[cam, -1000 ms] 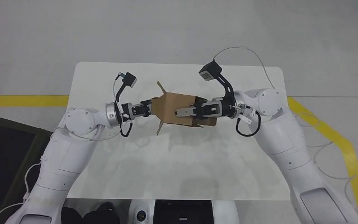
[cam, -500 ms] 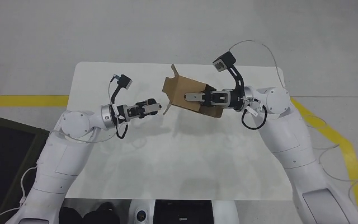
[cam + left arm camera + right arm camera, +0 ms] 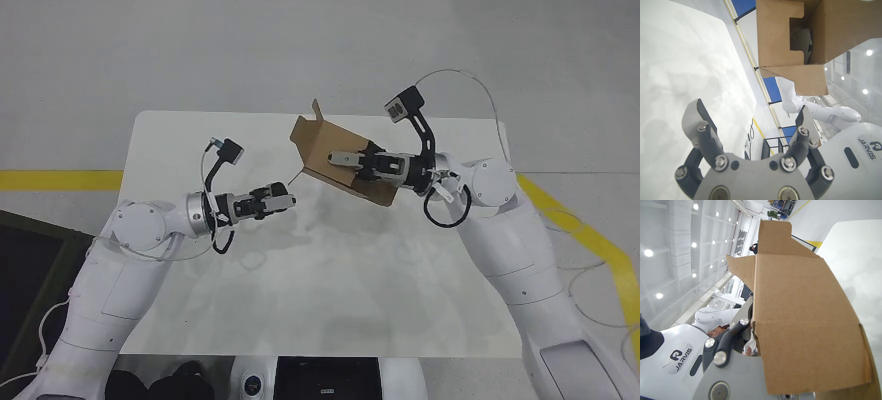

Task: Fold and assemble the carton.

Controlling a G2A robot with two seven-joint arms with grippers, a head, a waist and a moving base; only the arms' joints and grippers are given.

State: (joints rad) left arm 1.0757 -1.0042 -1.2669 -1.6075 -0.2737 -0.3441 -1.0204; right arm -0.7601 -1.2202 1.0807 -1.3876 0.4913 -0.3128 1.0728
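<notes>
Left gripper (image 3: 284, 199) hangs over the white table (image 3: 300, 300) a little beyond the middle, its 2 fingers spread wide with nothing between them. From its wrist, the dark pads (image 3: 705, 115) frame bare tabletop and the room beyond. A clear gap lies between it and the carton (image 3: 312, 150), which sits farther off toward the table's far edge.

The brown carton is tilted, one end higher than the other, and casts a shadow on the table. Its end facing the left gripper is unsealed: flaps stick out at angles, and one panel has a square notch cut in it. The right gripper (image 3: 345, 158) grips the carton by a wall — 1 finger lies along the outer face, the other is hidden behind the cardboard.
</notes>
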